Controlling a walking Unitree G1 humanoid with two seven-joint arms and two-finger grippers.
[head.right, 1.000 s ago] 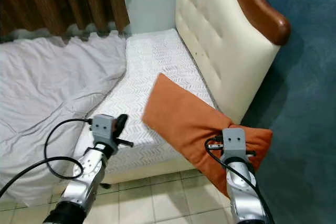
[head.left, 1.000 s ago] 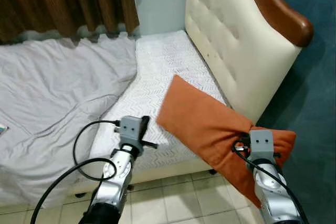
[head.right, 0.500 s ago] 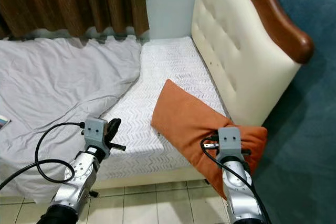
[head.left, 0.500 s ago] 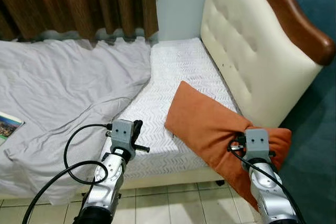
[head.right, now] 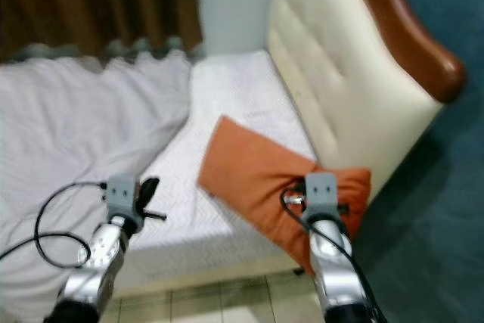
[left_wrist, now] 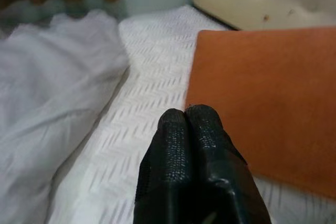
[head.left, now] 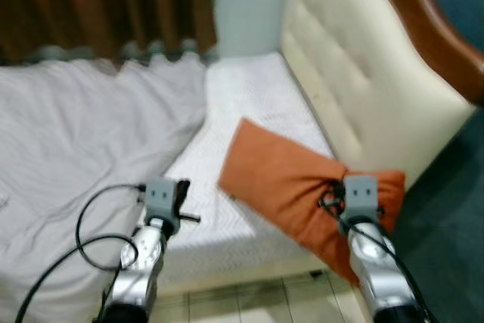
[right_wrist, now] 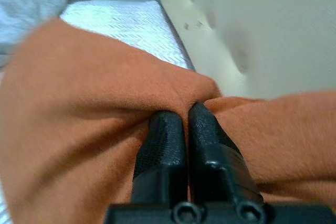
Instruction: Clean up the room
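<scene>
The right hand (right_wrist: pixel 177 116) was clamped on a fold of the flat rust-orange fabric pillow (head.left: pixel 287 183), its two black fingers (right_wrist: pixel 163 135) pressed together with the cloth bunched between them. The pillow was held up slantwise in the air over the bare white zigzag-quilted mattress (head.left: pixel 249 104), its far corner well over the bed and its gripped end hanging past the edge near the cream tufted headboard with the brown wooden rim (head.left: pixel 363 73). Against the picture from half a second before, the whole scene had shifted and blurred, which reads as the head camera moving; the pillow's place over the mattress looked much the same, and the grip had not let go. The left hand (left_wrist: pixel 186 116) hovered over the mattress edge just beside the pillow, fingers closed on nothing. The crumpled pale grey bedsheet (head.left: pixel 76 134) lay heaped over the rest of the bed. In my judgement the pillow was mid-placement: the next step would be drawing it up toward the headboard.
</scene>
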